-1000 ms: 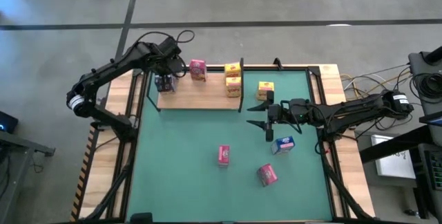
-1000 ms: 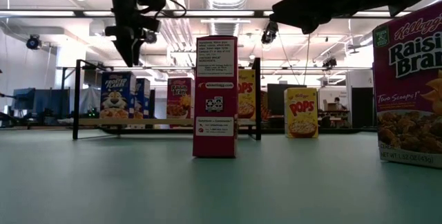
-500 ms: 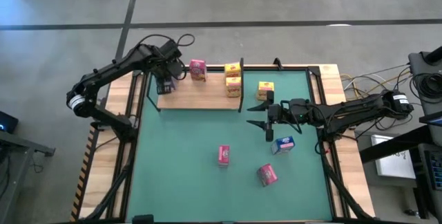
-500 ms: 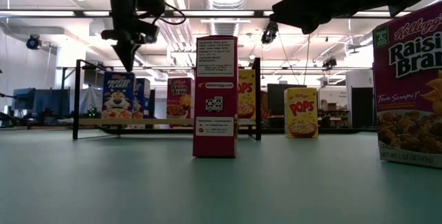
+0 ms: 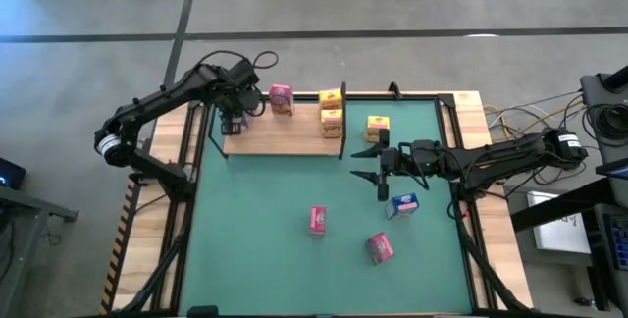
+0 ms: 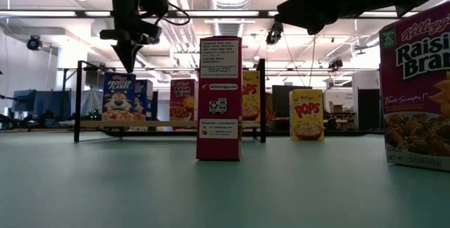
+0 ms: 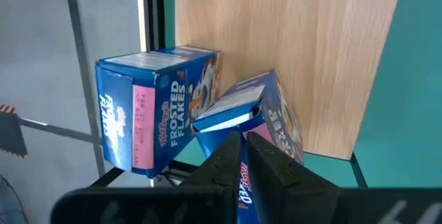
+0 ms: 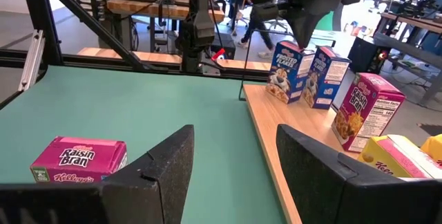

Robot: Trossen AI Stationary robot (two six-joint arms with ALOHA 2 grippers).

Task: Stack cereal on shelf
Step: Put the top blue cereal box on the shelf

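Observation:
Two blue cereal boxes (image 5: 234, 119) stand on the left end of the light-wood shelf (image 5: 285, 137). On it too are a pink box (image 5: 282, 99) and two yellow boxes (image 5: 332, 108). My left gripper (image 6: 129, 65) is shut and points down, just above the blue boxes (image 7: 152, 106), with nothing between its fingers. My right gripper (image 5: 357, 164) hovers open and level over the green mat, right of the shelf. On the mat are a yellow box (image 5: 378, 128), a blue one (image 5: 402, 204) and two pink ones (image 5: 317, 220) (image 5: 380, 247).
Thin black frame posts (image 5: 342, 122) rise at the shelf's ends. Wooden table borders with black rails (image 5: 175, 190) flank the green mat (image 5: 265, 249). The mat's near left part holds no boxes. Cables and equipment (image 5: 599, 112) lie off the right side.
My left gripper, open a second ago above the blue boxes on the shelf, has shut with nothing between its fingers and has stayed over them. The front blue box has shifted a little; the others stand where they were.

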